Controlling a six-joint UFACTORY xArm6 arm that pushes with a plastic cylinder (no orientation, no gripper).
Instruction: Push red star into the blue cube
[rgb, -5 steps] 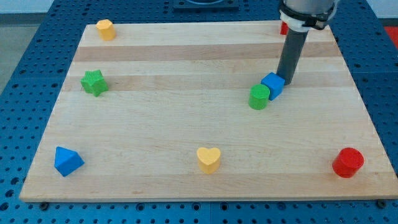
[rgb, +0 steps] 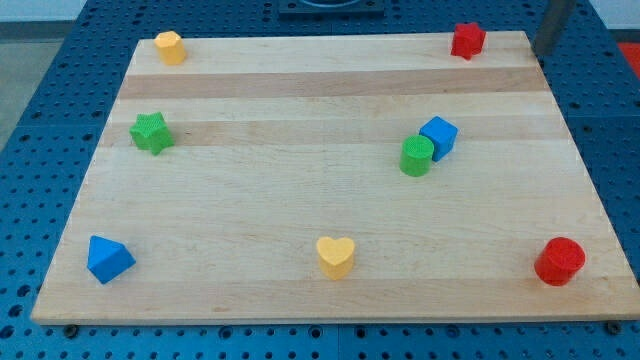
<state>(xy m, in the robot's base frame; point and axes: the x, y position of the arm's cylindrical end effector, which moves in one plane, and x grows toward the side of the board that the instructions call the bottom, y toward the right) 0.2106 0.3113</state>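
The rod (rgb: 553, 25) is cut off by the view's top edge, so I only see a short blurry bit of it near the board's top right corner. My tip (rgb: 541, 53) looks smudgy. The red star (rgb: 467, 40) is small, and its points are hard to make out

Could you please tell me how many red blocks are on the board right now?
2. The red star sits at the view's top right near the board's edge, and a red cylinder sits at the view's bottom right corner. Nothing appears to hide either red block.
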